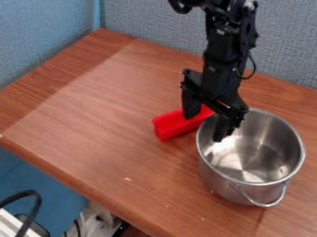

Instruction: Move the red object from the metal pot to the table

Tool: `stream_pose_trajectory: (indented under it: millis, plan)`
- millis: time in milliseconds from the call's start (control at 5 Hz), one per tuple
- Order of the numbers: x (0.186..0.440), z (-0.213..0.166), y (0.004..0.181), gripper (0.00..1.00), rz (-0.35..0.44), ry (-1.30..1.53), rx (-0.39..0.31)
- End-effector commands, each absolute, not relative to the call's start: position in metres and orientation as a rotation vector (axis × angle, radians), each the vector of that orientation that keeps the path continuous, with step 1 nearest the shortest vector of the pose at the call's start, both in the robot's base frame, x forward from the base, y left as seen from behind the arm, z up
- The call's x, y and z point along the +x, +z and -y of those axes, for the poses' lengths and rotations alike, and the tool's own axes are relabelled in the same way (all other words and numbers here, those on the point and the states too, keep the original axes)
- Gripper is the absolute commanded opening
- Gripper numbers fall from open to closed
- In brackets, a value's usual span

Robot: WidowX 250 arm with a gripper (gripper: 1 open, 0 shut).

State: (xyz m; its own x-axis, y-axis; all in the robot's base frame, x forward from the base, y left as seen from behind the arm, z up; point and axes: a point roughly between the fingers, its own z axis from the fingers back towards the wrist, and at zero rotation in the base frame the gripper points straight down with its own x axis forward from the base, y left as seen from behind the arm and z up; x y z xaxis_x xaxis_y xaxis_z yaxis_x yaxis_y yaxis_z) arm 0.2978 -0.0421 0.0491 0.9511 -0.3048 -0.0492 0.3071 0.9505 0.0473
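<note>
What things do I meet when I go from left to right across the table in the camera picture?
Bare table → red block → open gripper → metal pot.

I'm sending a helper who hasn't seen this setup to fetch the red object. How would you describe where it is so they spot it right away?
Start at the shiny metal pot near the right edge of the wooden table. Just left of the pot's rim, under the robot's open claw, the red object lies flat on the wood. It is a small bar-shaped block, and the only bright red thing there.
</note>
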Motion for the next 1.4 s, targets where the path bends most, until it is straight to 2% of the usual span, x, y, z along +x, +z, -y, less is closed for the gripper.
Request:
stream_pose_trajectory:
  millis: [0,600,1000,1200]
  plan:
    - [0.296,0.048,0.061,0.0,0.011,-0.33,0.051]
    - [0.294,0.047,0.085,0.0,0.028,-0.379,0.016]
    - [0.275,0.046,0.092,0.0,0.045,-0.392,0.009]
    - [0.284,0.042,0.106,0.0,0.053,-0.352,0.018]
